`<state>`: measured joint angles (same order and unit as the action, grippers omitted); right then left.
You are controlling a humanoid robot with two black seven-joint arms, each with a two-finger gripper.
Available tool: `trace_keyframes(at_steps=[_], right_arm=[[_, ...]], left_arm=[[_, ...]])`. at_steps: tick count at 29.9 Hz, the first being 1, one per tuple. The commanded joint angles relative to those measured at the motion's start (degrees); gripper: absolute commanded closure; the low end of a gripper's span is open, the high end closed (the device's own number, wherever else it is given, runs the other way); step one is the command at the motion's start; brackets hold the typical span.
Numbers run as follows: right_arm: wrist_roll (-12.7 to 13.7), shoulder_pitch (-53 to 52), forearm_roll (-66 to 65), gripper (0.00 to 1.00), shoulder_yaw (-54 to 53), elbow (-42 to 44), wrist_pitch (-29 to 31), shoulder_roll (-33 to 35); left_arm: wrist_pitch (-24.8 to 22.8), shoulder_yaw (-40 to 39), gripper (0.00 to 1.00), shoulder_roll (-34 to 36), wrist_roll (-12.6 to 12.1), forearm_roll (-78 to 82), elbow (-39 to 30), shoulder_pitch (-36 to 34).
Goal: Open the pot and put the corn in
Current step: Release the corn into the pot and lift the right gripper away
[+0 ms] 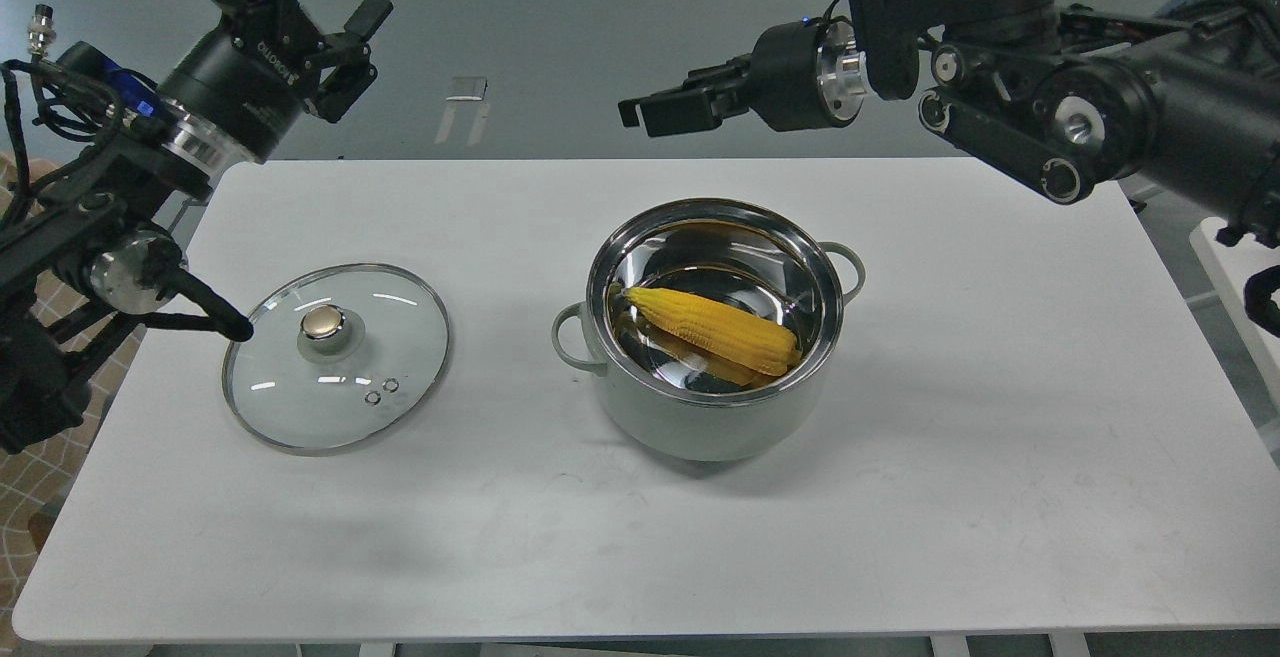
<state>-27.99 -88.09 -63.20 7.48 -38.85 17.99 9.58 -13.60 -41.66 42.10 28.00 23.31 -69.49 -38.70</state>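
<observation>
The pale grey-green pot (700, 417) stands uncovered at the middle of the table. The yellow corn (712, 323) lies inside it on the shiny bottom, tip pointing left, touching no gripper. My right gripper (655, 112) hangs above and behind the pot's far rim, fingers pointing left, open and empty. My left gripper (352, 49) is raised beyond the table's far left corner, open and empty.
The glass lid with a gold knob (335, 357) lies flat on the white table (950, 457) left of the pot. My left arm's elbow parts reach close to the lid's left edge.
</observation>
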Motion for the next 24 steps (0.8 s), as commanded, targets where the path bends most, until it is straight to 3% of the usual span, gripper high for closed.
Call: trace_keyframes(at_steps=[1, 11, 16, 18, 24], right_arm=[[0.0, 6.3, 12.0, 0.00, -7.0, 0.8, -3.5, 1.8], [0.0, 22.2, 34.9, 0.00, -28.6, 4.7, -2.9, 2.7], [0.0, 28.8, 40.1, 0.00, -34.3, 6.9, 1.7, 0.6], [0.0, 29.8, 41.0, 0.00, -36.3, 7.7, 4.4, -0.1], [0.0, 30.3, 42.3, 0.00, -40.6, 9.9, 5.1, -1.8]], left_arm=[[-0.8, 0.0, 0.02, -1.3, 0.0, -0.1, 2.2, -0.1], [-14.3, -1.6, 0.02, -13.8, 0.0, -2.8, 18.4, -0.8], [-14.4, -4.0, 0.02, -20.1, 0.0, -5.6, 26.6, -0.8], [-14.4, -4.1, 0.02, -20.8, 0.0, -6.4, 27.5, -0.8], [-14.4, -4.2, 0.02, -20.9, 0.0, -6.7, 27.5, -1.1]])
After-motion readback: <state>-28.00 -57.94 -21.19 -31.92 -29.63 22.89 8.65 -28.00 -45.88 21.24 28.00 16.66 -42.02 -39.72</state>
